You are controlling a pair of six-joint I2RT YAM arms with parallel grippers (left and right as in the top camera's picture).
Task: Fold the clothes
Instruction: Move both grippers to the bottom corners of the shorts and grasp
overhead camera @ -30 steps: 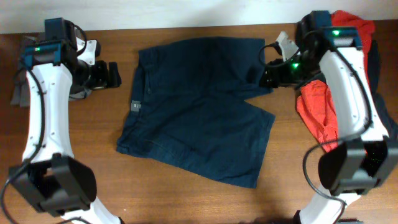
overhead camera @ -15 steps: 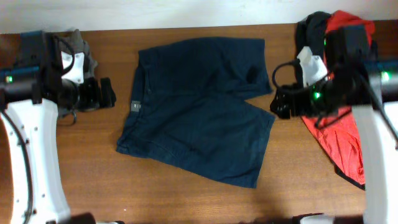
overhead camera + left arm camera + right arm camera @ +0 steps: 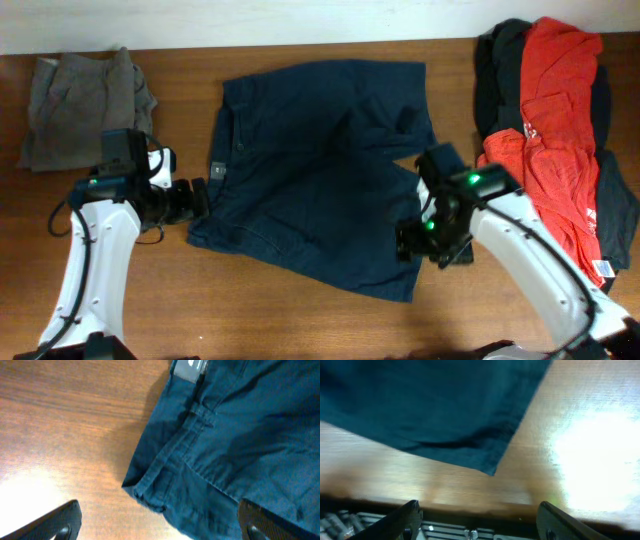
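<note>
The dark navy shorts (image 3: 320,170) lie spread flat in the middle of the table, waistband to the left, two legs to the right. My left gripper (image 3: 198,200) is open and empty, just left of the waistband's front corner; in the left wrist view that corner (image 3: 150,495) lies between the open fingers (image 3: 160,525). My right gripper (image 3: 412,243) is open and empty at the front leg's hem. The right wrist view shows the hem corner (image 3: 492,472) just ahead of the open fingers (image 3: 482,522).
Folded grey shorts (image 3: 85,105) lie at the back left. A red T-shirt (image 3: 550,120) lies over black garments (image 3: 495,70) at the right. The table's front edge (image 3: 470,502) is close under the right gripper.
Both arms have swung from the back of the table toward the front. The left now sits at the waistband corner, the right at the front leg hem. The grey shorts and red pile are uncovered.
</note>
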